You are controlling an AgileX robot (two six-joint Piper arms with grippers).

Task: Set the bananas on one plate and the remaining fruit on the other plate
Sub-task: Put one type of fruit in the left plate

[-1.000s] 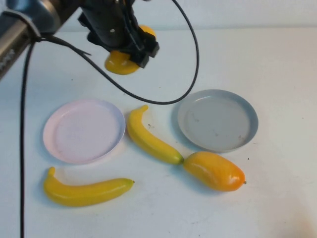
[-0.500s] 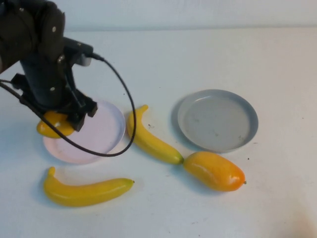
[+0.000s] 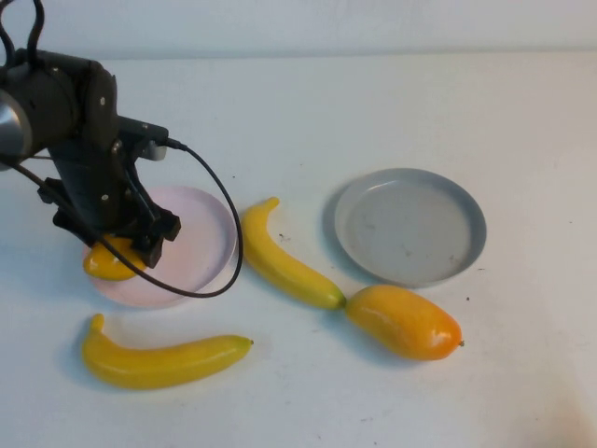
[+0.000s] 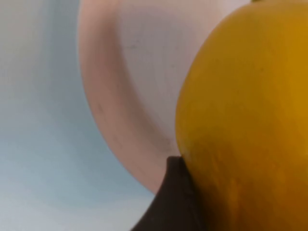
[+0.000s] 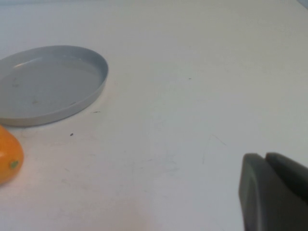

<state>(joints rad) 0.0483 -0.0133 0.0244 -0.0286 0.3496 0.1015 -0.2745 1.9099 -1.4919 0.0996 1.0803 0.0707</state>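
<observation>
My left gripper (image 3: 119, 250) is shut on a plump yellow-orange mango (image 3: 104, 264) and holds it low over the left part of the pale pink plate (image 3: 201, 233). In the left wrist view the mango (image 4: 240, 110) fills the right part of the frame above the pink plate (image 4: 130, 86). A second mango (image 3: 406, 322) lies in front of the empty grey-blue plate (image 3: 410, 224). One banana (image 3: 284, 261) lies between the plates. The other banana (image 3: 159, 359) lies in front of the pink plate. My right gripper (image 5: 263, 161) is shut and empty above bare table, right of the grey plate (image 5: 48, 82).
The left arm's black cable (image 3: 219, 215) loops over the pink plate's right side, close to the middle banana. The tip of the second mango (image 5: 7, 154) shows in the right wrist view. White table (image 3: 466, 112) lies behind the plates.
My left gripper has carried the mango from the back of the table to the left and down over the pink plate. The other fruit and plates have not moved.
</observation>
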